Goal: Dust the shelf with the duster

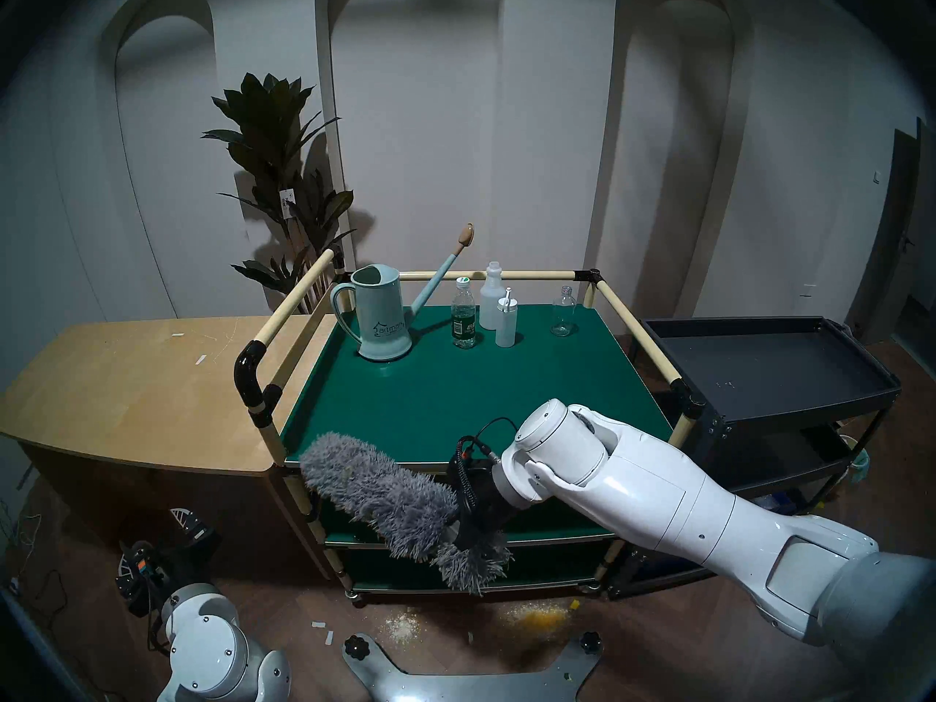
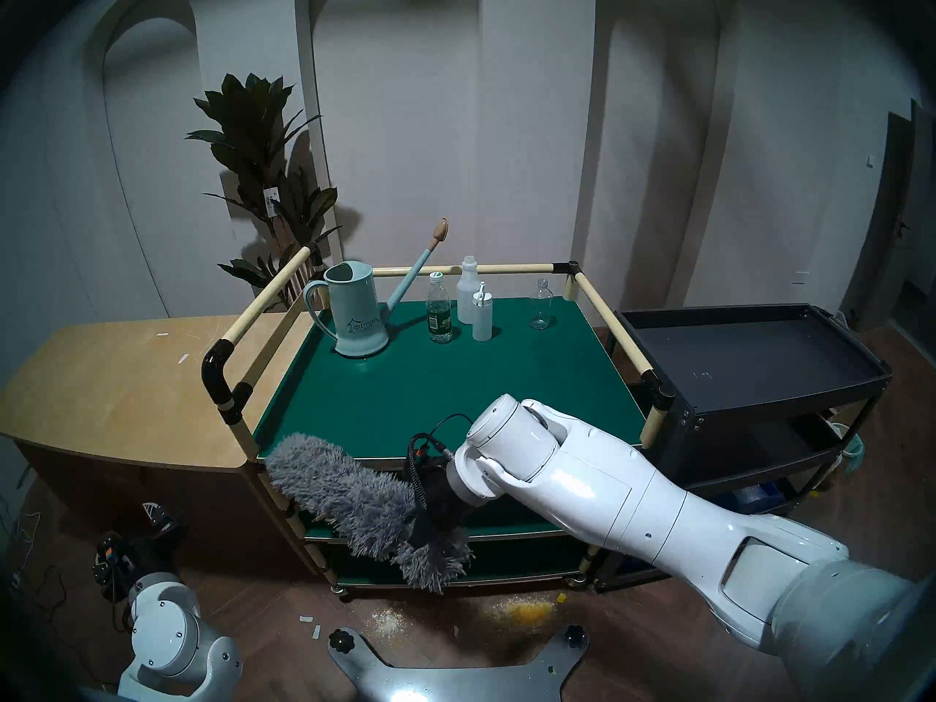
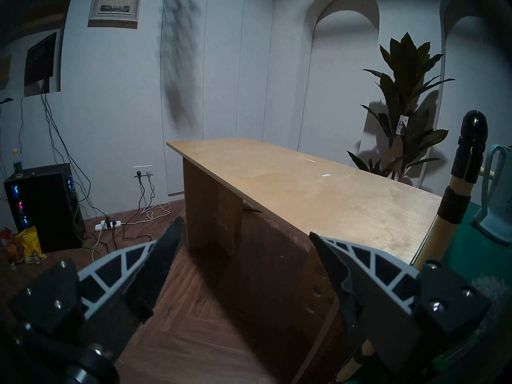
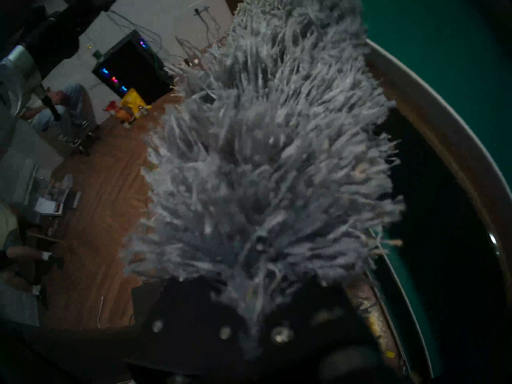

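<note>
1. Duster [image 1: 372,488], shaggy grey, lies slantwise at lower centre of the head view, its tip at the front-left corner of the shelf [image 1: 456,382], its tail hanging before the lower green boards.
2. Right gripper [image 1: 473,521] is clamped tight on the duster near its lower end; the strands hide the fingers. In the right wrist view the duster [image 4: 266,164] fills the middle of the frame.
3. Left gripper [image 3: 245,267] is spread wide, holding nothing, low at lower left of the head view, beside the wooden cabinet [image 3: 318,186].
4. Shelf's top board, upper centre: watering can [image 1: 380,313], water bottle [image 1: 463,313], two white bottles, glass bottle [image 1: 563,312] along the far rail.
5. Black cart [image 1: 770,366] stands at right.
</note>
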Robot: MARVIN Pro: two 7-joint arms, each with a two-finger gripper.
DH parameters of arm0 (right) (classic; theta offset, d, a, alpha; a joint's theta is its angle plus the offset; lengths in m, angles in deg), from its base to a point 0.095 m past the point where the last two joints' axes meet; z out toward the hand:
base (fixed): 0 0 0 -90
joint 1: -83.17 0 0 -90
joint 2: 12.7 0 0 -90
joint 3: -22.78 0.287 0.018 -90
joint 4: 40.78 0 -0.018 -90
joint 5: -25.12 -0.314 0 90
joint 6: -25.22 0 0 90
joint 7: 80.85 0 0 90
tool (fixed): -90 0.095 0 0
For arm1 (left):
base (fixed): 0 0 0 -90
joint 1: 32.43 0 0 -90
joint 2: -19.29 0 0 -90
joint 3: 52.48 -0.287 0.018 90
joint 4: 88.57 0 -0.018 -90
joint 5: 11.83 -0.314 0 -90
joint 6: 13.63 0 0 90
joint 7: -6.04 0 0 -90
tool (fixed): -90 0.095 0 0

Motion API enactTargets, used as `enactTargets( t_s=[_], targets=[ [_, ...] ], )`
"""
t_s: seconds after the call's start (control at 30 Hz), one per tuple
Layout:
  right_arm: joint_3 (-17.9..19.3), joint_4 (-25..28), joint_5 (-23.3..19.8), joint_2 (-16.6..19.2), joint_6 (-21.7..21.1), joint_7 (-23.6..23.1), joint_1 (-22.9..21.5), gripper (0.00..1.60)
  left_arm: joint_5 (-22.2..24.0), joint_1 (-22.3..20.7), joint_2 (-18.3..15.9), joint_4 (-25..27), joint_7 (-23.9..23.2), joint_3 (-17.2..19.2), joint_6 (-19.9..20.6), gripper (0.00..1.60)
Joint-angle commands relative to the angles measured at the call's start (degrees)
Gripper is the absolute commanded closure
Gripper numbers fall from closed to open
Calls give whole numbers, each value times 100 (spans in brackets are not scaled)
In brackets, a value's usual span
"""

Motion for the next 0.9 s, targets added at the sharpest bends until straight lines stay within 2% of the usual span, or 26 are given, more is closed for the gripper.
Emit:
enactTargets(
  t_s=[0.0, 0.1, 0.27, 0.4, 0.43, 0.5, 0.63, 0.67, 0.7, 0.73, 0.8, 0.87],
  targets=[
    [-157, 603, -142, 142, 7, -374, 81, 160, -186, -7, 6, 90, 37, -83, -128, 0],
    [-161, 783, -187, 267, 19, -462, 97, 160, -298, -93, 64, 47, 182, -129, -132, 0],
    [109, 977, -371, 389, 15, -521, 70, 160, -417, -153, 122, 45, 382, -107, -100, 0],
    [612, 1064, -578, 619, 43, -550, -77, 160, -535, -233, 141, 83, 603, 27, -55, 0],
    [612, 1064, -578, 619, 43, -550, -77, 160, -535, -233, 141, 83, 603, 27, -55, 0],
    [920, 1060, -693, 830, 35, -569, -135, 160, -615, -303, 124, 110, 714, 128, -33, 0],
    [1164, 1059, -840, 1096, 72, -517, -172, 160, -701, -410, 70, 124, 781, 218, -18, 0],
    [1434, 1071, -898, 1241, 73, -479, -110, 160, -745, -483, 1, 130, 769, 241, 28, 0],
    [1434, 1071, -898, 1241, 73, -479, -110, 160, -745, -483, 1, 130, 769, 241, 28, 0],
    [1671, 1090, -982, 1414, 87, -439, -86, 160, -773, -577, -82, 124, 726, 237, 82, 0],
    [1830, 1064, -991, 1543, 79, -380, -148, 160, -781, -667, -156, 113, 667, 217, 115, 0],
    [2250, 1087, -1079, 1846, 56, -340, -142, 160, -796, -824, -260, 76, 592, 162, 197, 0]
  ],
)
